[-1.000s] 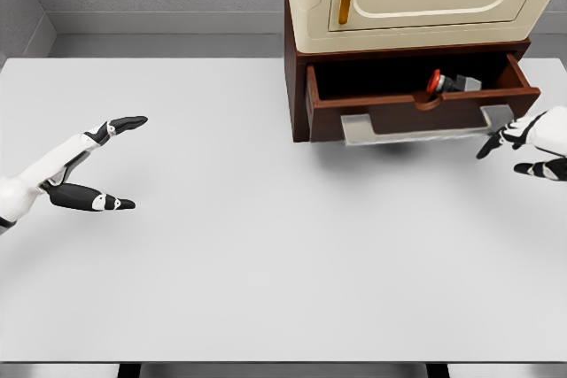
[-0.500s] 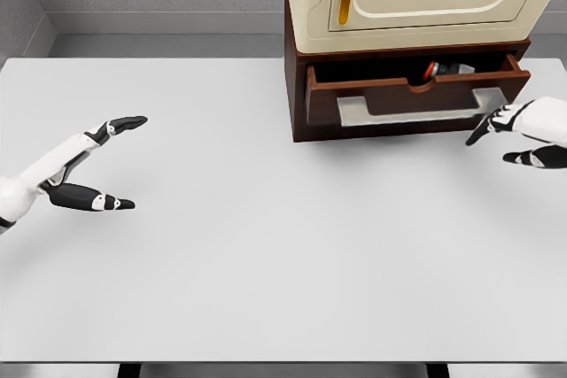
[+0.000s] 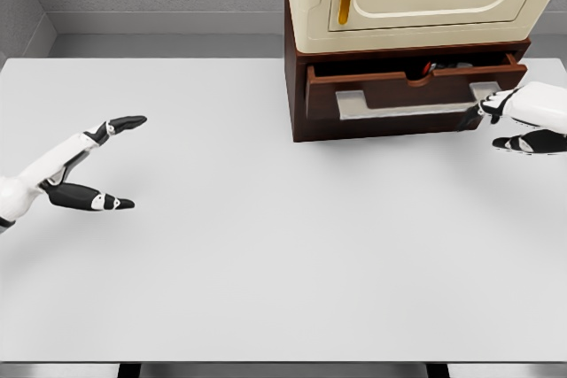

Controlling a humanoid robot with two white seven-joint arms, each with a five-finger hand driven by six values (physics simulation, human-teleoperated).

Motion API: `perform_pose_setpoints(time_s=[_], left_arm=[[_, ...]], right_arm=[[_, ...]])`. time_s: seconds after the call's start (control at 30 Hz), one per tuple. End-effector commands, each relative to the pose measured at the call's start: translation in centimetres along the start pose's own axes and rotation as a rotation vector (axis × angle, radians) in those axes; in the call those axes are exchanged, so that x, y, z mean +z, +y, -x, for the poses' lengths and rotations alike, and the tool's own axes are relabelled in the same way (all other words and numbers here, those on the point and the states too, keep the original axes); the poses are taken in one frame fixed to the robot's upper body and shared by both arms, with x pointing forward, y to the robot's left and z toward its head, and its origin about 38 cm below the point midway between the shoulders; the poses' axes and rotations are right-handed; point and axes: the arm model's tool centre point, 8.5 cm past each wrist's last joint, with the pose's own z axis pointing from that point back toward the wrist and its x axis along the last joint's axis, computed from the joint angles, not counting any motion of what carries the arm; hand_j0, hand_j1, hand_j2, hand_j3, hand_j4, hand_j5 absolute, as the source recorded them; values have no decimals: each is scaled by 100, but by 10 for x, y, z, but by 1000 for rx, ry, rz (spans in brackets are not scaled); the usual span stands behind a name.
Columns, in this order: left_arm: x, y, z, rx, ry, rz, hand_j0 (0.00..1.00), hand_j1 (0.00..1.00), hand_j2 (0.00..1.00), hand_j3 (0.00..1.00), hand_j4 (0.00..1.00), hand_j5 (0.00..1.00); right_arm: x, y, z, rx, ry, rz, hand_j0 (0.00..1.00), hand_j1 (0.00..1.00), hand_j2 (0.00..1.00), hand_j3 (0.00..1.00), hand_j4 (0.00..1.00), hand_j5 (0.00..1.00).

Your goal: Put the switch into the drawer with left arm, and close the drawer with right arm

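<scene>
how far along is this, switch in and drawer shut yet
Done: the switch already lies inside the drawer. In hand: the right robot hand is at the drawer's front, right end, with the drawer only slightly open. Left: close that last gap. The left robot hand rests open over the table.

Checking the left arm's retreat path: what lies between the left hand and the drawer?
In the head view, only bare white table lies between the left hand and the drawer; nothing stands on that stretch.
</scene>
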Motion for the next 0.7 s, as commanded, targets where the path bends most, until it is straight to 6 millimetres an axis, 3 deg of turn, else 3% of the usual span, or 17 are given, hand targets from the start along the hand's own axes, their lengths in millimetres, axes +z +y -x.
perform_pose_setpoints(time_s=[0.0,0.23,0.67], left_arm=[[0,1,0,6,-1,-4,100,100,100,100,100,100],[0,1,0,5,-2,-5,100,100,100,100,100,100],[4,5,0,-4,12,3,100,100,100,100,100,100]], right_arm=[[-5,11,4,-28,0,-16,67,67,67,67,67,67],[-7,4,6,-24,2,6,67,67,67,67,67,67],[-31,1,12,-28,-11,-1,68,68,68,68,68,68]])
